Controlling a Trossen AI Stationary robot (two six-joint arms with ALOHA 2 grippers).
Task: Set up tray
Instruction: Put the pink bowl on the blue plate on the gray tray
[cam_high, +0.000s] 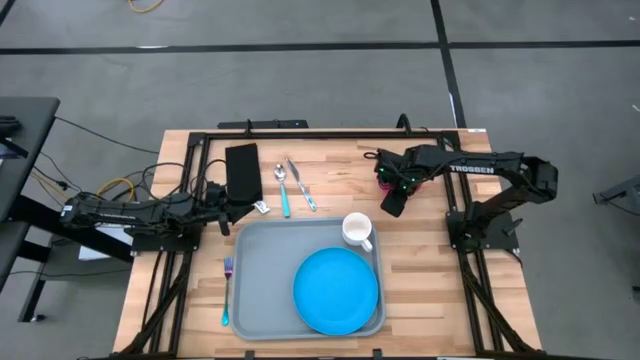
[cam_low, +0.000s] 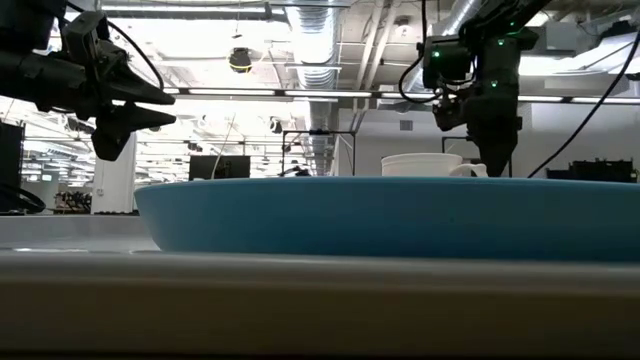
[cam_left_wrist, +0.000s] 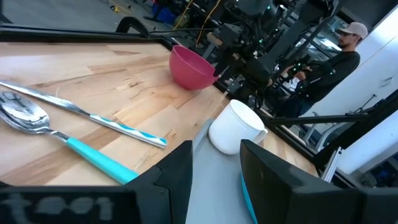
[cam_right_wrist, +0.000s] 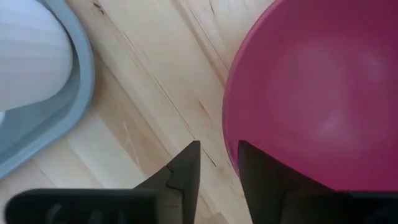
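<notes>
The grey-blue tray (cam_high: 262, 262) lies at the table's near middle, with a round blue plate (cam_high: 336, 290) and a white mug (cam_high: 357, 230) on it. My right gripper (cam_high: 392, 205) points down at the pink bowl (cam_right_wrist: 311, 93) beyond the tray's far right corner. It is narrowly open, with one finger outside the bowl's rim and one over its inside. My left gripper (cam_high: 228, 213) hovers open off the tray's far left corner, above the table (cam_low: 165, 108), touching nothing. My right gripper comes from above, pointing down, and stands astride the pink bowl's rim (cam_right_wrist: 229, 140) on the side toward the tray. Bare wood shows between the outer finger (cam_right_wrist: 186, 171) and the rim. I cannot tell whether either finger touches the bowl, which sits on the table.
A teal-handled spoon (cam_high: 283, 190) and knife (cam_high: 302, 185) lie on the wood beyond the tray's far edge. A fork (cam_high: 228, 290) lies along its left side, and a black block (cam_high: 242, 170) sits far left. A person (cam_left_wrist: 336, 56) stands beyond the table.
</notes>
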